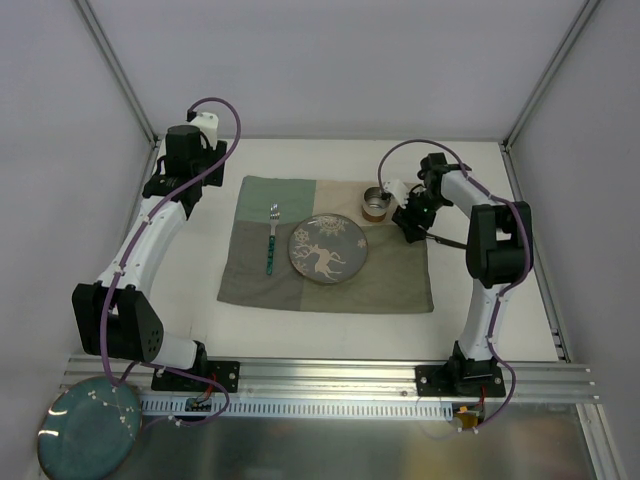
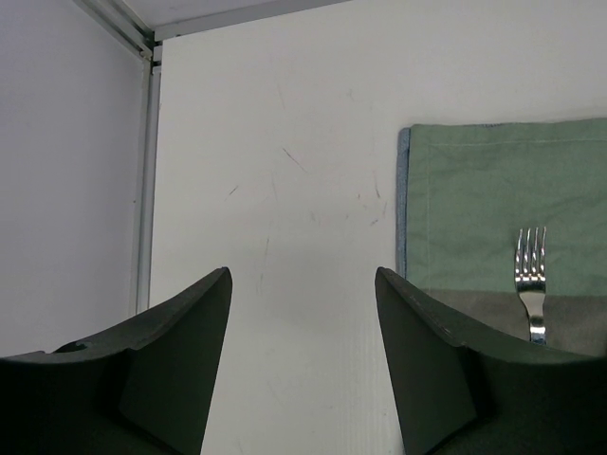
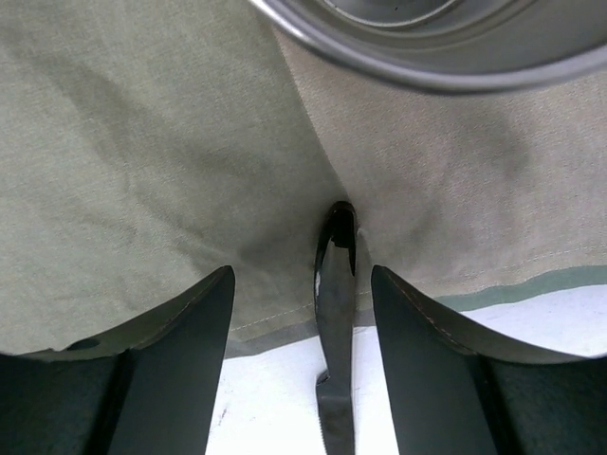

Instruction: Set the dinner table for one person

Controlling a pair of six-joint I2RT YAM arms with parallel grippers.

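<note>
On the white dinner table [image 1: 190, 290] lies a green-and-beige patchwork mat [image 1: 330, 290]. On it are a fork [image 1: 272, 240], a deer-patterned plate [image 1: 328, 249] and a metal cup [image 1: 376, 203]. A dark knife [image 3: 336, 313] lies across the mat's right edge, handle end on the cloth and blade on the table. My right gripper [image 3: 302, 275] stands open, straddling the knife with a gap on both sides; it is also in the top view [image 1: 413, 228]. My left gripper [image 2: 303, 275] is open and empty over bare table left of the mat [image 2: 493, 190], with the fork's tines [image 2: 531, 256] at its right.
The cup's rim [image 3: 427, 38] sits just ahead of the right gripper. A second, teal plate [image 1: 88, 428] lies below the front rail at the lower left. Aluminium frame bars [image 1: 530, 210] edge the table, with white walls behind.
</note>
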